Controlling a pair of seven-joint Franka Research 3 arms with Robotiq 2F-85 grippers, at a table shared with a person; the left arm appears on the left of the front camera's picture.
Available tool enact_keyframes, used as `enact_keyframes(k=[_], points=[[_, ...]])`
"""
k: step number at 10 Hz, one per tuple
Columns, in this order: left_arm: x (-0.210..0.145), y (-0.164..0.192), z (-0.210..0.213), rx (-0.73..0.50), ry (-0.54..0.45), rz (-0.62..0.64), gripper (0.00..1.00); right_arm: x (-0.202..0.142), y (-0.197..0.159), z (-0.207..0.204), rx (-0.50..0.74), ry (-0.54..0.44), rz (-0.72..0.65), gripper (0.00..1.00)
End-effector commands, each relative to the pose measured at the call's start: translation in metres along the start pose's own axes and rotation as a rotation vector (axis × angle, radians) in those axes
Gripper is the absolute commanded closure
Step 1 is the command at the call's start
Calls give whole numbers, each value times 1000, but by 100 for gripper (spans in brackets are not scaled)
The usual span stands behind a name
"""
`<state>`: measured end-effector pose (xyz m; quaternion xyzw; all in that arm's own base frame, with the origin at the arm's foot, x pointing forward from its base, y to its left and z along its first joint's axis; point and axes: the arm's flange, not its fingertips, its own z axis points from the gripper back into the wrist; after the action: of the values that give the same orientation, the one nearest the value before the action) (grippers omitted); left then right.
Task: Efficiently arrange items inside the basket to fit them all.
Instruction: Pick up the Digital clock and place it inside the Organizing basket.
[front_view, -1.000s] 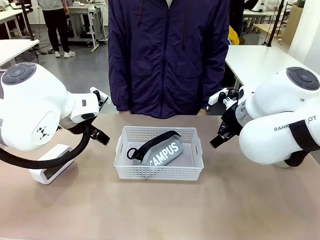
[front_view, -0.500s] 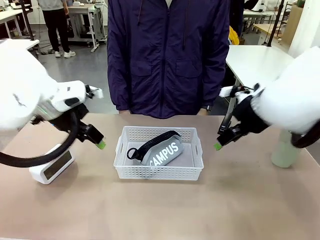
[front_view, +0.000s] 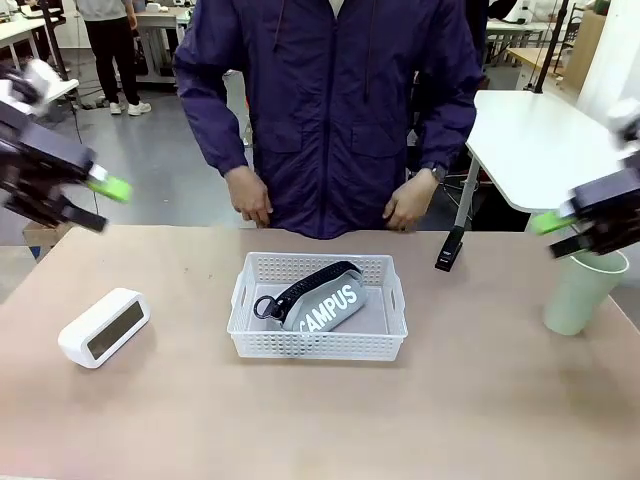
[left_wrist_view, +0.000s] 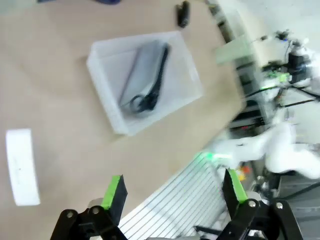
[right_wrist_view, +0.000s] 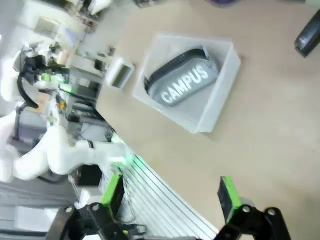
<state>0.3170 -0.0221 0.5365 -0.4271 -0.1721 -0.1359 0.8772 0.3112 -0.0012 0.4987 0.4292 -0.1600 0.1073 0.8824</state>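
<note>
**Front view, with both wrist views.** My left gripper is raised over the left end of the table and my right gripper over its right end. Each has its green-padded fingers spread wide with nothing between them. The white lattice basket sits mid-table. The grey CAMPUS pouch lies inside it on the diagonal, strap and ring toward the left wall. Three items are outside the basket:
- The white rectangular box is well off to the left.
- The slim black stapler-like device is near the far-right corner.
- The pale green cup is at the right, its rim just beside my right gripper.

The person's hands hang at the far edge.

**Hazards, as I judge them:**
- (a) The slanted pouch claims most of the basket floor, so a box or cup set in now would likely ride up on it and overtop the rim.
- (b) The cup looks tall and light, and a pinch near its lip could tip it.
- (c) The black device lies low and close to the person, so a reach there risks scraping the table or meeting a hand.
- (d) Both arms converging on the basket at once could clash
</note>
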Motion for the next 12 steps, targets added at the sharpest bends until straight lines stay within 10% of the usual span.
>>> enact_keyframes(k=[1,7,12], points=[[-36,43,38,-141,-134,86,0,-38,-42,55,120,-188,-58,0],[-98,136,94,-353,-458,305,0,-121,-152,139,332,-520,-272,0],[-69,161,118,-348,-484,370,0,-139,-184,147,335,-539,-345,0]])
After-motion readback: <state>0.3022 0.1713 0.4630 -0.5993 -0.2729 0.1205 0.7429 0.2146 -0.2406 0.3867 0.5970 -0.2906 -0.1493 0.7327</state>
